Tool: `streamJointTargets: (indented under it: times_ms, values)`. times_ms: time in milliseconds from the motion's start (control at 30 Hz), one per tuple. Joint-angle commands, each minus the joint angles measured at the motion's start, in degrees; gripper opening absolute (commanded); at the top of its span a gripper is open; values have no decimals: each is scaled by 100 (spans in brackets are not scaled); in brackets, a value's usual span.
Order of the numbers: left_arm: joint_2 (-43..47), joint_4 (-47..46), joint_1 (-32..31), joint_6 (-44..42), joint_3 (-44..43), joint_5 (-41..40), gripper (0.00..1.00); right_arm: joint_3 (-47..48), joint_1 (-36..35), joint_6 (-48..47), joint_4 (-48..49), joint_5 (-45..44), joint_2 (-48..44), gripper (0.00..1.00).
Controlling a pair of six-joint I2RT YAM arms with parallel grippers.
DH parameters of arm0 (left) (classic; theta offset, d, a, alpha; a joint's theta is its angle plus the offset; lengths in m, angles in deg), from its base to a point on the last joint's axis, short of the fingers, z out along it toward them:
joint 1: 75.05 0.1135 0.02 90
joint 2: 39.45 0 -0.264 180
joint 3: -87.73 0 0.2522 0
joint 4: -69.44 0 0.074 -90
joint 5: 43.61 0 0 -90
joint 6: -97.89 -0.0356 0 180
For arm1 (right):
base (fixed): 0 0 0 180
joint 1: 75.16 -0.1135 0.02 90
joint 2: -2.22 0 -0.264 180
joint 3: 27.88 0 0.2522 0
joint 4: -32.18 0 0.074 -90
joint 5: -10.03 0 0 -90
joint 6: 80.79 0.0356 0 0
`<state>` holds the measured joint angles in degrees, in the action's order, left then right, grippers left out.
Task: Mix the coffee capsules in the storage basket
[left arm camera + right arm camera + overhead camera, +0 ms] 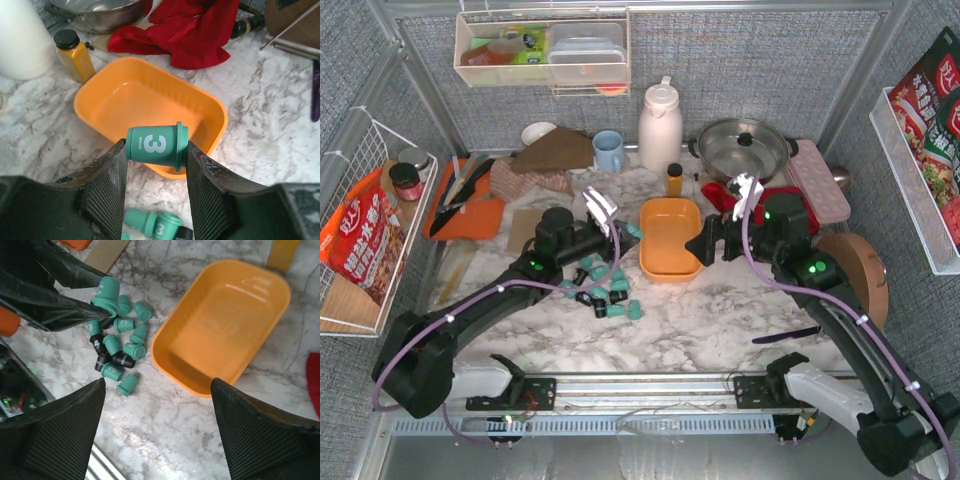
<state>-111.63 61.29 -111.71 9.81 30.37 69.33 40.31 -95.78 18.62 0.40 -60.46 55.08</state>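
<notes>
teal plastic, cup-shaped and flanged, marked with a white 3, one coffee capsule (150, 145) lies sideways, pinched between the ribbed black jaws of the left gripper (156, 151) high above and to the left of the glossy orange storage basket (100, 102). the other capsules (119, 346), teal and a few black, lie clustered on the marbled worktop (165, 435) left of it. the right gripper (157, 385) hovers over the basket's rim, jaws spread wide.
</notes>
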Motion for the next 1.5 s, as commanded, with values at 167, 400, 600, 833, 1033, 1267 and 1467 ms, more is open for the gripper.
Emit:
streamJointTargets:
  times_ms: [167, 400, 600, 833, 1033, 1267, 1467]
  values:
    - [-648, -2076, -118, -1557, 220, 406, 27, 486, -12, 1333, -300, 179, 640, 86]
    - [-889, -2675, -399, -2033, 373, 653, 26, 545, -56, 1573, 351, 460, 1141, 76]
    - [-1086, -2695, -565, -2392, 368, 764, 26, 758, -160, 1586, 502, 653, 1582, 67]
    - [-1265, -2722, -645, -2384, 209, 799, 26, 845, -343, 1517, 612, 635, 1909, 60]
    - [-1304, -2722, -786, -2375, 170, 865, 25, 892, -375, 1403, 645, 572, 2090, 57]
    - [-1328, -2758, -852, -2359, 113, 793, 25, 866, -403, 1308, 581, 497, 2183, 53]
    - [-1414, -2755, -866, -2351, -14, 761, 25, 785, -425, 1309, 610, 510, 2183, 51]
